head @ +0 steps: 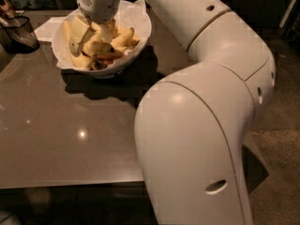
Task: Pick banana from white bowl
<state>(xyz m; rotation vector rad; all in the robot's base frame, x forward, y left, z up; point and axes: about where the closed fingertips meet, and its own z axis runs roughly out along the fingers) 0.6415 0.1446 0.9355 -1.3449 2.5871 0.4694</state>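
Note:
The white bowl (133, 48) stands at the far left of the brown table (70, 135), lined with crinkled white paper above its rim. Several yellow bananas (123, 36) lie in it, some with brown spots. My gripper (92, 40) reaches straight down into the bowl from above. Its two cream fingers (77, 32) are spread open among the fruit, with one banana (97, 47) lying between the tips. My large white arm (201, 78) fills the right of the view and hides the table's right side.
A dark mesh basket (18, 32) stands at the table's far left edge. A flat white sheet (47, 28) lies on the table behind the bowl. The table's front edge (70, 184) runs across the lower left. Grey floor (281, 125) lies to the right.

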